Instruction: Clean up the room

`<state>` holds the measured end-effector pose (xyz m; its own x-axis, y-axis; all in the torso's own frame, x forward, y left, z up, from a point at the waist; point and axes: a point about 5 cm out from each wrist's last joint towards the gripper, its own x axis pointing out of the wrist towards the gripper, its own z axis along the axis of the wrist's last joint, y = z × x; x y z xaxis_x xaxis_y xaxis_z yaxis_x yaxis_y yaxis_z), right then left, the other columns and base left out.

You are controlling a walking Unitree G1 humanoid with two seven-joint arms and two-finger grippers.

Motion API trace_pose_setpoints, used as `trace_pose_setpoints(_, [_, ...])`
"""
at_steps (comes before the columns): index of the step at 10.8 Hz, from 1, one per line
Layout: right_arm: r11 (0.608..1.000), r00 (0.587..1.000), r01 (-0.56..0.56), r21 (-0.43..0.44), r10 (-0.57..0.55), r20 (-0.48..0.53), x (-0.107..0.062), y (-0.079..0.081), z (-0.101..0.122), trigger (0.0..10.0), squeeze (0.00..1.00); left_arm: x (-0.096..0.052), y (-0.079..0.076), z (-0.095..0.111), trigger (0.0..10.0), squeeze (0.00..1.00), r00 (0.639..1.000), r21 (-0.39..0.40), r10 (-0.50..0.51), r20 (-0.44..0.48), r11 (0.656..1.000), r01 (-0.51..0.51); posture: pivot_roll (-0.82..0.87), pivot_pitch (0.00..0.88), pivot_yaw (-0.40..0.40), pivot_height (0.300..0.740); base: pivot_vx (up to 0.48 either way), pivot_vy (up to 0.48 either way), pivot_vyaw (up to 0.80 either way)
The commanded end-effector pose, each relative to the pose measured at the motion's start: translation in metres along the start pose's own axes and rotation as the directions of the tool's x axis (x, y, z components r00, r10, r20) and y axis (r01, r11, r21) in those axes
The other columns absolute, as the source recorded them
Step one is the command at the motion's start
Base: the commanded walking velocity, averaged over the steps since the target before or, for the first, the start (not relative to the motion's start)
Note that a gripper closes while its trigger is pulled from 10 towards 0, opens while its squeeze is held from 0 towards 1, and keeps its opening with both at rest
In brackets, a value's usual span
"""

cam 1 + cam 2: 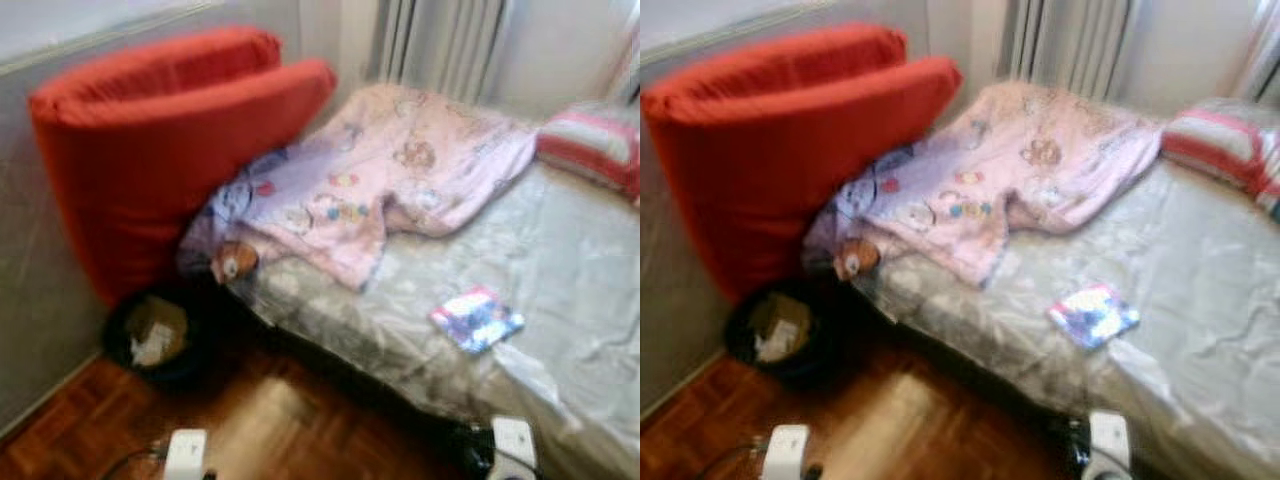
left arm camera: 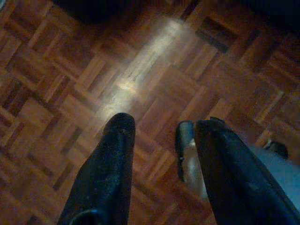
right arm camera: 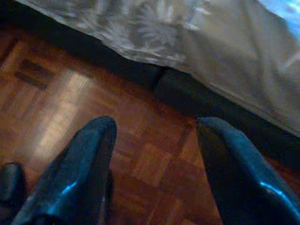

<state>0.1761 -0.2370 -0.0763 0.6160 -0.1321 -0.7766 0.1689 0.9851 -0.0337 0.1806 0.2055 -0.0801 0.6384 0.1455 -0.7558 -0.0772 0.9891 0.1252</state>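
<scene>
Parquet floor (image 2: 70, 61) nearest, glare streak across it. Left claw (image 2: 161, 136) hangs low over floor, fingers spread, grasping nothing. Right claw (image 3: 154, 133) likewise released, above floor just beside bed edge. Bed (image 1: 560, 300) with silver-grey sheet; small colourful booklet (image 1: 477, 318) lies flat on sheet near front edge. Pink patterned blanket (image 1: 380, 180) crumpled toward head end. Red cushion (image 1: 160, 150) stands against wall beside bed. Dark bin (image 1: 150, 335) on floor below cushion. Striped pillow (image 1: 595, 145) at far right.
</scene>
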Motion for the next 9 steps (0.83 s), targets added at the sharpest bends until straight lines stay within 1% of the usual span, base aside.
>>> trace_pose_setpoints(1, [1.000,1.000,-0.006,0.007,0.006,-0.020,0.0000,0.0022,-0.0029,10.0,0.00,-0.0012,0.0060,-0.0041,10.0,0.00,1.000,-0.014,0.020,-0.009,1.000,-0.020,0.15,0.049,-0.045,0.740,0.000,0.000,-0.70])
trace_pose_setpoints(2, [1.000,1.000,-0.007,0.010,0.007,-0.021,0.0000,0.0024,-0.0030,10.0,0.00,-0.0011,0.0061,-0.0040,10.0,0.00,1.000,-0.013,0.019,-0.010,1.000,-0.019,0.16,0.049,-0.045,0.740,0.000,0.000,-0.78])
trace_pose_setpoints(8, [1.000,1.000,-0.015,0.004,0.015,-0.005,0.0000,0.0028,-0.0014,10.0,0.00,-0.0012,0.0059,-0.0044,10.0,0.00,1.000,-0.015,0.016,-0.014,1.000,-0.016,0.16,0.051,-0.044,0.740,0.000,0.000,0.00])
trace_pose_setpoints(9, [1.000,1.000,-0.015,0.001,0.015,-0.007,0.0001,0.0028,-0.0014,10.0,0.00,-0.0011,0.0058,-0.0042,10.0,0.00,1.000,-0.018,0.017,-0.014,1.000,-0.017,0.16,0.050,-0.044,0.740,0.255,0.000,0.00])
